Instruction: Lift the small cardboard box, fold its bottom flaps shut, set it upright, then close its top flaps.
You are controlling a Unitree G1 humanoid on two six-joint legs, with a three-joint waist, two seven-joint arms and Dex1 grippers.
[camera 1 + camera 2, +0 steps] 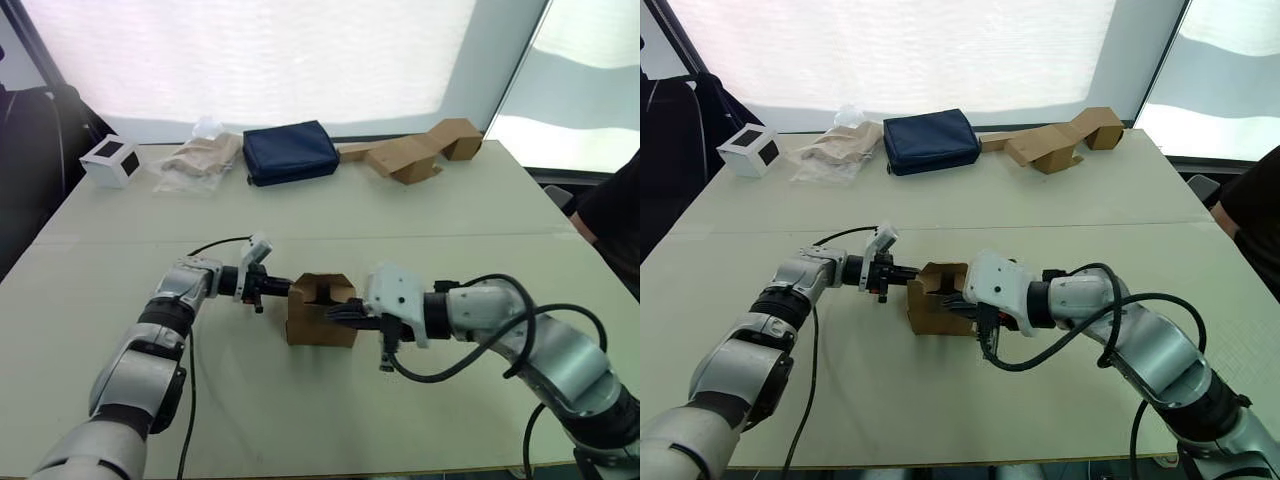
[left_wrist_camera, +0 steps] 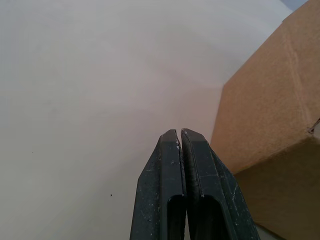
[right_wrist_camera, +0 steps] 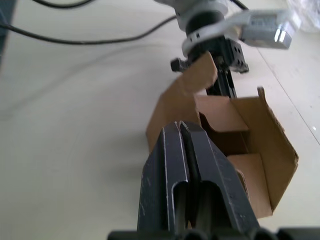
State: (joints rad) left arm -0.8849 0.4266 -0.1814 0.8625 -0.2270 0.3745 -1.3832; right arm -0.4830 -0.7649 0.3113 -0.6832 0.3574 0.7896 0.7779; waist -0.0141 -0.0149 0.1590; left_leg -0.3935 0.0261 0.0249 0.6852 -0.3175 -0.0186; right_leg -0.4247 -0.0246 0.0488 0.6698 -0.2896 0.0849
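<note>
The small cardboard box (image 1: 318, 322) sits on the table (image 1: 330, 420) between my two grippers. Its open end faces my right gripper, with one flap (image 3: 195, 80) sticking up and other flaps (image 3: 220, 114) folded partly inward. Whether these are the bottom flaps or the top flaps I cannot tell. My left gripper (image 1: 283, 287) is shut and empty, its tips against the box's left wall (image 2: 270, 110). My right gripper (image 3: 180, 125) is shut too, its tips at the edge of the open end and nothing visibly pinched.
Along the table's far edge lie a white cube with black squares (image 1: 110, 160), a plastic bag of brown material (image 1: 200, 160), a navy pouch (image 1: 290, 150) and a long flattened cardboard piece (image 1: 420, 152). A person's dark sleeve (image 1: 615, 215) shows at the right edge.
</note>
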